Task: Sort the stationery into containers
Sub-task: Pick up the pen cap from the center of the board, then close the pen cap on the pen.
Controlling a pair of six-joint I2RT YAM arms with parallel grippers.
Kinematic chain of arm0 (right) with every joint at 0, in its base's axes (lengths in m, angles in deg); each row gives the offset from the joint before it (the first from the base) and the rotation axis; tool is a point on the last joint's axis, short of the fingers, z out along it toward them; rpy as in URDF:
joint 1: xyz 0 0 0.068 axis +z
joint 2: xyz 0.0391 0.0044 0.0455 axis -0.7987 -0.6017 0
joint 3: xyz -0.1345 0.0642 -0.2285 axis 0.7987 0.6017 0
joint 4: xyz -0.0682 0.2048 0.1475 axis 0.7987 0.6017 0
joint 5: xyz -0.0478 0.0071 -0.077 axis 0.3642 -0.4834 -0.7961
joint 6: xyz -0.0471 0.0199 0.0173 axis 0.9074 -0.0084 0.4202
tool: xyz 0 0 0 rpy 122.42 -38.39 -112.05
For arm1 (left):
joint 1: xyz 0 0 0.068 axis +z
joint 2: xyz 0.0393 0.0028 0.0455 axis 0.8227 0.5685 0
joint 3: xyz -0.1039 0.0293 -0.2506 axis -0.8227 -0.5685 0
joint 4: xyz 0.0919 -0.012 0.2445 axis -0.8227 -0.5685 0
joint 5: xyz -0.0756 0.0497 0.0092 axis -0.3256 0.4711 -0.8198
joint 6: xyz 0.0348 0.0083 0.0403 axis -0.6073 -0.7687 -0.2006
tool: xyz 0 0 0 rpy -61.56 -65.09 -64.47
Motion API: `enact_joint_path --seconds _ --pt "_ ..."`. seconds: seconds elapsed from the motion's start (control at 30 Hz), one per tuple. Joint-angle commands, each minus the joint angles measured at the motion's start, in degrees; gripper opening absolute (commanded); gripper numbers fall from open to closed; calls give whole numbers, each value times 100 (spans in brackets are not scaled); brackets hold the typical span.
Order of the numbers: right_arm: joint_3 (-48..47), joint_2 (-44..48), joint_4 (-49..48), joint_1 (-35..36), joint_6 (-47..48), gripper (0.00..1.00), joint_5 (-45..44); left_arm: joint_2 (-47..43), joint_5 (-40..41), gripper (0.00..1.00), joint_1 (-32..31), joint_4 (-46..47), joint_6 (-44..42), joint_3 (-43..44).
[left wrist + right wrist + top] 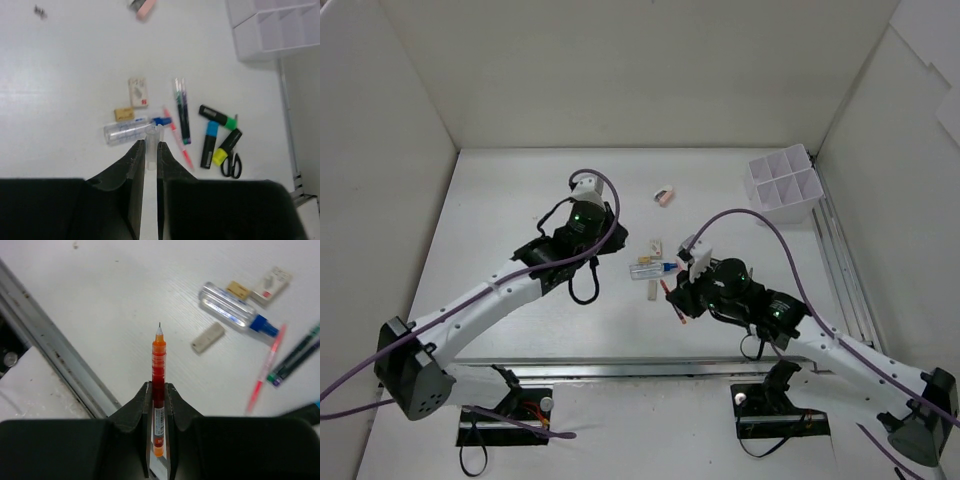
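Observation:
My right gripper (159,387) is shut on a thin red pen (158,360), tip pointing away, held above the table near the front edge; it also shows in the top view (680,300). My left gripper (150,142) is shut and empty, raised left of the pile (590,220). On the table lie a clear blue-capped tube (127,132), a beige eraser (207,337), a pink pen (177,140), two thin dark pens (182,110), three markers with green (218,116), blue (210,142) and yellow (226,146) caps, and black scissors (232,165). The white organiser box (783,185) stands far right.
A pink eraser (664,196) lies alone towards the back. A wrapped white eraser (138,92) and a small tan eraser (124,114) sit beside the tube. A metal rail (50,355) runs along the front edge, another along the right wall (840,250).

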Motion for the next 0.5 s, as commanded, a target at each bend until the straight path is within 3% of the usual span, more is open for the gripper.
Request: enact_joint_path --seconds 0.0,0.23,0.47 --pt "-275 -553 -1314 18 391 0 1302 -412 180 0 97 910 -723 98" --pt "-723 -1362 -2175 114 365 0 1164 -878 -154 0 211 1315 -759 -227" --pt "-627 -1573 -3248 185 286 0 769 -1142 -427 0 264 1500 -364 -588"
